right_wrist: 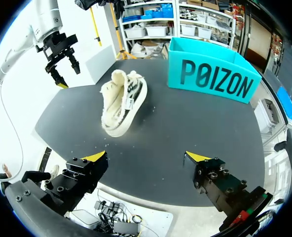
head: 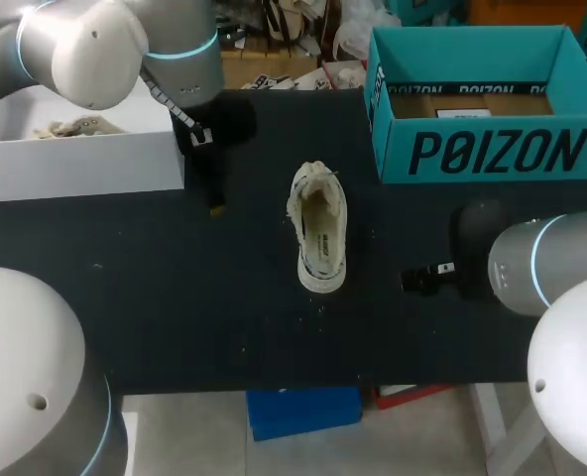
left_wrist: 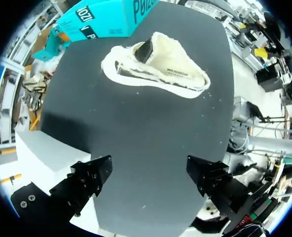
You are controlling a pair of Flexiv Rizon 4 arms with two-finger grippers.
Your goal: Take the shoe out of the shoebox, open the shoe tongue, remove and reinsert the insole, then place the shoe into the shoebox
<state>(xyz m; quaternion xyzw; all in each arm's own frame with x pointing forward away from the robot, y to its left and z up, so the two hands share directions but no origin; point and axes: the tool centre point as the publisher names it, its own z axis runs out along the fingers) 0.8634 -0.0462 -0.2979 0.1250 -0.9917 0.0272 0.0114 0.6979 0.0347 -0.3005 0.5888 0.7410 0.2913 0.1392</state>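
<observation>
**Shoe out on the tabletop, both claws apart**

We see the cream canvas low-top shoe (head: 319,230) lying on the black tabletop (head: 175,297). It is outside the open teal cardboard shoebox (head: 492,151), which stands near the shoe, beyond it and to its right. The shoe's mouth faces up, and a pale insole with dark print (head: 320,243) shows inside it. Our left claw (left_wrist: 148,170) hangs over the tabletop to the left of the shoe and well apart from it. Its fingers are spread wide with nothing between them. Our right claw (right_wrist: 146,157) hangs well above the tabletop to the right of the shoe, on its near side, also spread and holding nothing. Neither claw touches the shoe. An open white box (head: 75,164) stands farther left of the shoe, past the left claw. It holds a cream-coloured item that we cannot make out.
</observation>
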